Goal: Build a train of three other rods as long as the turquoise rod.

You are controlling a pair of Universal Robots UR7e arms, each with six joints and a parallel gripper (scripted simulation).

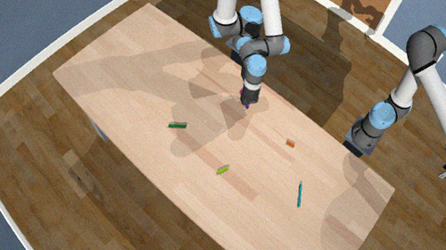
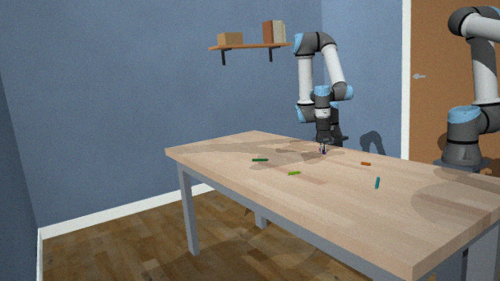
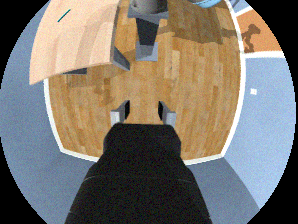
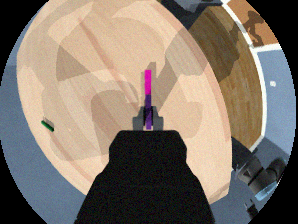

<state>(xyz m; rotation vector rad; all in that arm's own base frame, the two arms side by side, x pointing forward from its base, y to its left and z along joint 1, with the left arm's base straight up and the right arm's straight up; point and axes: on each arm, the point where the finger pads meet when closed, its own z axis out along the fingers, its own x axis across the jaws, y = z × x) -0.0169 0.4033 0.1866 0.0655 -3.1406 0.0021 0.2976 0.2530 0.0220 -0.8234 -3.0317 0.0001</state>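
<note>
Blue walls [image 2: 123,82] and a plank floor [image 2: 123,242] surround a pale wooden table [image 1: 133,95] [image 2: 349,205] [image 3: 85,40] [image 4: 120,30]. One turquoise rod [image 1: 300,195] [image 2: 377,182] [image 3: 64,15] lies on it, well apart from the others.

Near the table's long edge on the arms' side, a magenta stretch [image 1: 241,91] [image 2: 320,150] [image 4: 148,82] runs in line with one purple rod [image 1: 247,106] [image 2: 324,153] [image 4: 148,111], their facing ends touching or almost so. Whether the magenta is one rod or more, I cannot tell. The right gripper [image 1: 246,104] [image 2: 322,149] [image 4: 148,112] pinches the purple rod between its fingers, and partly hides this line from above; whether the purple rod lies fully flat is unclear.

Farther out are three single rods, spaced well apart: one orange rod [image 1: 290,143] [image 2: 365,163], one lime rod [image 1: 223,170] [image 2: 294,173] and one green rod [image 1: 177,125] [image 2: 260,159] [image 4: 47,125].

Beyond the table, over the floor, the left gripper [image 1: 445,171] [image 3: 144,106] has its fingers spread wide with nothing between them. One wall shelf [image 2: 251,47] carries a box [image 2: 230,39] and some upright books [image 2: 273,32]; a brown door [image 2: 444,49] stands behind the left arm [image 1: 440,99] [image 2: 465,131].
</note>
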